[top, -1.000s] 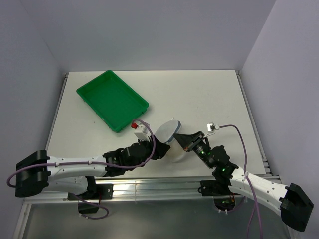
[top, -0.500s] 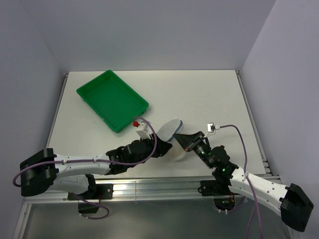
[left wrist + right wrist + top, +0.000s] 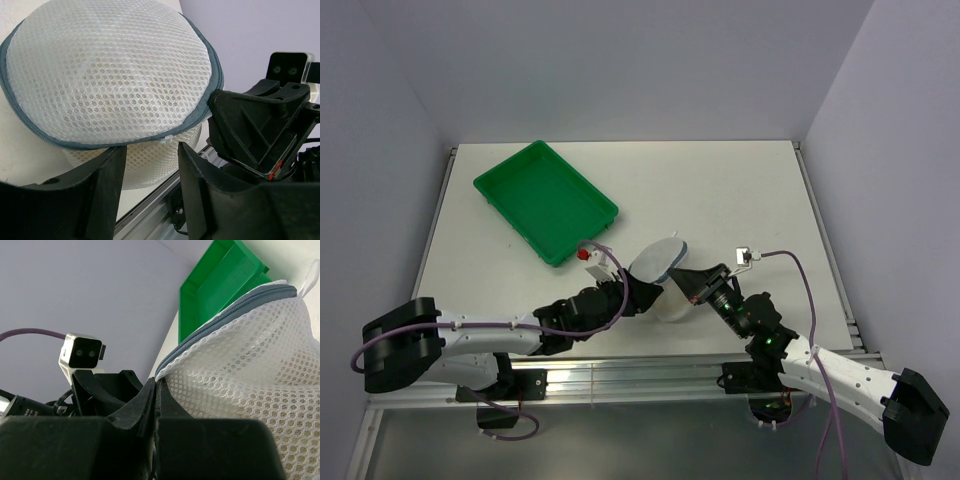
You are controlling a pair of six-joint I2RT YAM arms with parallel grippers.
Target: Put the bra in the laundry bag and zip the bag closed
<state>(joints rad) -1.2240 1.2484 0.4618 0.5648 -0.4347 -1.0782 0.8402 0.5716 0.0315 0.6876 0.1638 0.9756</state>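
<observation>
The laundry bag [image 3: 658, 262] is a round white mesh pouch with a grey zipper rim, near the table's front edge between my two grippers. It fills the left wrist view [image 3: 110, 75] and the right wrist view [image 3: 250, 355]. My left gripper [image 3: 645, 293] is open, its jaws [image 3: 150, 150] just below the zipper rim and a small white tab on it, holding nothing. My right gripper [image 3: 678, 278] is shut on the bag's rim edge [image 3: 156, 385]. The bra is not clearly visible; only a faint yellowish tint shows through the lower mesh [image 3: 145, 167].
A green tray [image 3: 545, 200] lies at the back left of the table, also in the right wrist view [image 3: 220, 275]. The metal rail of the table's front edge [image 3: 650, 365] runs just in front of the bag. White walls stand close around the table.
My left arm has shifted slightly by the bag, and the bag's top has tipped a little. My right arm has not moved and keeps its hold.
</observation>
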